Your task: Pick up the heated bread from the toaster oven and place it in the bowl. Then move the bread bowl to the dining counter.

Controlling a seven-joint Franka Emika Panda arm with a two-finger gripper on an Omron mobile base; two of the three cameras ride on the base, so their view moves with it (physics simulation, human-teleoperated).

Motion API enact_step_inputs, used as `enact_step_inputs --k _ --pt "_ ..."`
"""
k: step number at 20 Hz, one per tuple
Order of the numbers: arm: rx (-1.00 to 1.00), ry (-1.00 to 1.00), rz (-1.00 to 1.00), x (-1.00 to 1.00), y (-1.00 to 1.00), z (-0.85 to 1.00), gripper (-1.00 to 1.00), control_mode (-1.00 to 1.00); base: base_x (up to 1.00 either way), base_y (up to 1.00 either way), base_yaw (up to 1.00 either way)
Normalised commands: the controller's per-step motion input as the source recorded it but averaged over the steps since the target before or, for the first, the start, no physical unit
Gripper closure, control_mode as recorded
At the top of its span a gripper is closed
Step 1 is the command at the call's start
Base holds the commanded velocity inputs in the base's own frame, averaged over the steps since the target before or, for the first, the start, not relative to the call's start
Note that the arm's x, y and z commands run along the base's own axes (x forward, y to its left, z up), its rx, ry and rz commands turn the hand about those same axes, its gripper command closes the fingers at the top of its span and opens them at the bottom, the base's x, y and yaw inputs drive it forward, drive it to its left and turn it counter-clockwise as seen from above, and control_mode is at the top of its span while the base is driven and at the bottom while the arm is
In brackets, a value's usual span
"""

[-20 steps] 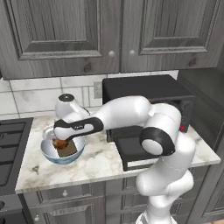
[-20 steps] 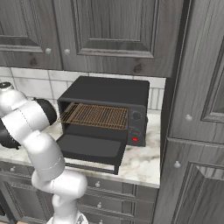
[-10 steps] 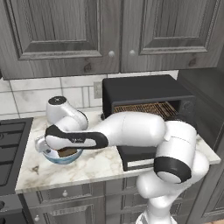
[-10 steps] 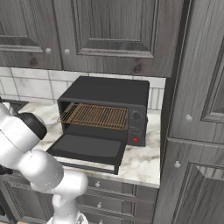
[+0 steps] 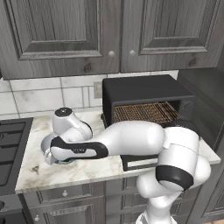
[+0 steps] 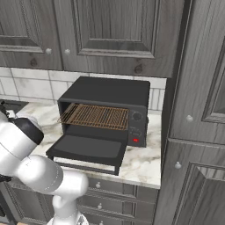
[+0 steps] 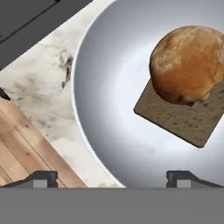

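Note:
The bowl (image 7: 113,87) fills the hand view, white inside, and its pale rim (image 5: 45,148) peeks out left of my arm on the marble worktop. In it the round orange-brown bun (image 7: 188,63) rests on a flat dark brown square piece (image 7: 188,118). My gripper (image 7: 112,177) is open and low over the bowl's rim, with one fingertip (image 7: 41,177) outside the rim and the other inside. The black toaster oven (image 5: 144,94) (image 6: 105,94) stands to the right with its door (image 6: 85,147) dropped and its wire rack (image 6: 94,115) bare. The dining counter is out of view.
A dark stovetop (image 5: 11,144) lies just left of the marble worktop (image 5: 65,173). Grey wall cabinets (image 5: 87,30) hang above and a tall cabinet (image 6: 197,110) closes the right side. Past the worktop's edge, wood floor (image 7: 22,148) shows below.
The arm has folded down over the worktop and the hand has sunk from above the bowl to its rim. The oven and bowl have stayed in place.

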Motion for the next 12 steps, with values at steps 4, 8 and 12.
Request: enact_step_inputs --k 4,8,12 --pt "-0.09 0.0 0.19 0.08 -0.01 -0.2 -1.0 -1.0 0.0 0.0 0.0" --pt "-0.14 -0.01 0.11 0.14 0.0 -0.27 -1.0 -1.0 0.0 0.0 0.0" --pt "-0.2 -0.05 0.06 0.23 0.0 -0.43 1.0 -1.0 0.0 0.0 0.0"
